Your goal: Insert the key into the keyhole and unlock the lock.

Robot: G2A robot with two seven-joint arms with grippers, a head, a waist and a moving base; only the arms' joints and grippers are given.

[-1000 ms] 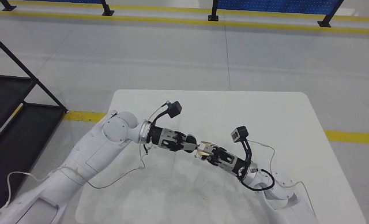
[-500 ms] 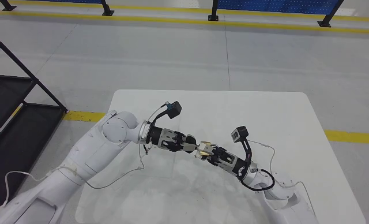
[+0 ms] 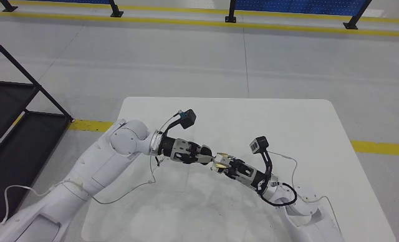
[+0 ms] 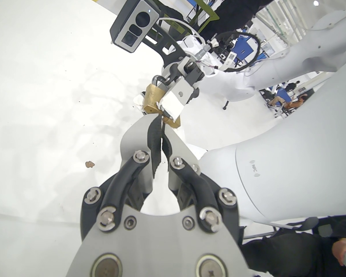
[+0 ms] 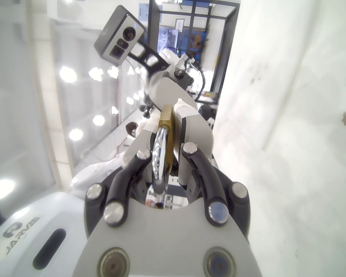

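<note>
the brass padlock (image 4: 150, 99) with its silver shackle (image 5: 160, 145) hangs above the white table (image 3: 299, 123). the right gripper (image 5: 167, 115) is closed tight on its flat faces, shackle end toward that wrist. the keyhole end faces the left gripper (image 4: 162, 125), whose tips sit at the lock's bottom edge, touching or nearly so. that claw is pinched narrow, its black ribbed pads (image 4: 154, 134) almost meeting. i judge they grip the small flat key, but the blade is too thin and too buried there to make out, so you cannot tell how deep it sits in the keyhole.

that is your main risk. if the blade is only partly in, or slightly off the keyway's line, a twist will bind it. it may also roll the key between the pads instead of turning the cylinder, because a thin thing held by so little can slip. a hard twist can also swing the padlock in the right claw, since that grip is on smooth brass. if either grip gives, the piece drops to the table.

both arms reach high over the table's middle, grippers nearly in one line and wrists nose to nose. the left comes from the robot's left side, the right from its right.
</note>
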